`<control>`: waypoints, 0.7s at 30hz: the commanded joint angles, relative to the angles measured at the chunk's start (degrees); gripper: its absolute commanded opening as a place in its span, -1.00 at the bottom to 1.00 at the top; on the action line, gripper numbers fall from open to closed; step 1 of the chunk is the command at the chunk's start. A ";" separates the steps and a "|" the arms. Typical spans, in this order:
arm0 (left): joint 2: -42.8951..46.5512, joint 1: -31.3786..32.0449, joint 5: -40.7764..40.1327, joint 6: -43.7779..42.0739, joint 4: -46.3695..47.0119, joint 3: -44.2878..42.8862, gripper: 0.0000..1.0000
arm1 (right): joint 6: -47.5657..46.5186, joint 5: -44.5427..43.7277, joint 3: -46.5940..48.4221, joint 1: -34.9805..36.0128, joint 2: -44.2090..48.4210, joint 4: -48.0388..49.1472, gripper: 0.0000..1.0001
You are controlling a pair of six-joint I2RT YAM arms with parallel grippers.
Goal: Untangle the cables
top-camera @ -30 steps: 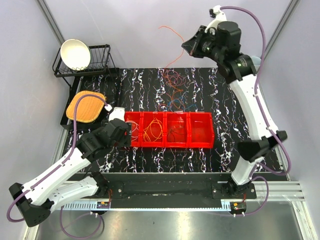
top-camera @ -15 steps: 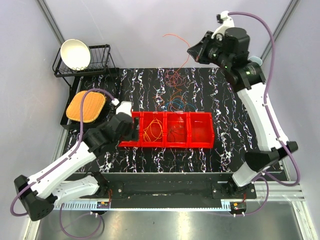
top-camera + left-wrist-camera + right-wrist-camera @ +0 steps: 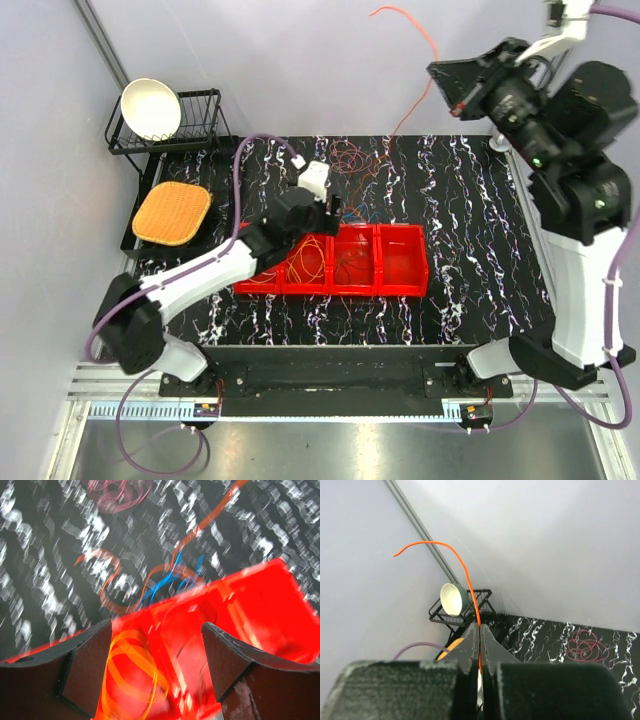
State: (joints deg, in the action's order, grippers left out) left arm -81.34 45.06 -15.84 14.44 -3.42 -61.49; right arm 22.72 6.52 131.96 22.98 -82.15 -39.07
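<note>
A red bin tray [image 3: 400, 285] sits on the black marbled table [image 3: 470, 250], with a yellow coil [image 3: 131, 677] lying in its second compartment from the left. The left gripper [image 3: 156, 630] hovers over the tray's far edge, jaws spread wide with nothing between them. Just beyond the tray lies a blue wire [image 3: 167, 582], and farther back a dark red coil [image 3: 348, 157]. High at the far right, the right gripper [image 3: 480, 629] is pinched tight on an orange wire [image 3: 465, 575], which arcs above it and trails down toward the pile

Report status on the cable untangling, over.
Right gripper shut on orange cable, held high. Left gripper open over red bins. Cable's tail hangs toward tangled pile. No obstruction seen.
</note>
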 commanded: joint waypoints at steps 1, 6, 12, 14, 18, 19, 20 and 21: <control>-5.13 0.91 2.92 -4.41 19.05 -3.80 0.52 | -1.54 -1.25 2.60 0.22 2.42 -3.38 -1.00; -12.95 2.05 3.88 -5.91 20.73 -9.07 0.50 | -2.68 -2.30 0.67 0.22 4.28 -4.17 -1.00; -19.11 3.37 2.13 -9.94 22.67 -14.43 0.41 | -4.00 -3.18 0.84 0.22 5.51 -5.40 -1.00; -20.26 3.81 -0.15 -10.65 22.58 -15.23 0.28 | -4.44 -3.53 0.75 0.22 5.77 -5.84 -1.00; -21.93 4.16 -2.71 -12.67 21.97 -17.25 -0.91 | -5.31 -4.06 0.58 0.22 6.21 -6.81 -1.00; -22.02 4.33 -3.32 -12.33 19.70 -17.78 -1.00 | -5.49 -4.76 0.40 0.22 6.21 -6.90 -1.00; -21.84 4.42 -3.67 -11.81 18.03 -18.57 -1.00 | -5.67 -5.20 0.32 0.22 6.21 -7.42 -1.00; -21.76 4.51 -4.11 -10.93 16.10 -20.66 -1.00 | -6.02 -6.16 -0.29 0.22 6.21 -7.60 -1.00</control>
State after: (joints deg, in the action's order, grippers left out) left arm -103.37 49.10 -15.97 3.88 14.06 -76.07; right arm 18.76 3.44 132.38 22.98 -76.90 -46.09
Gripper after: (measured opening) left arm 0.019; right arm 0.010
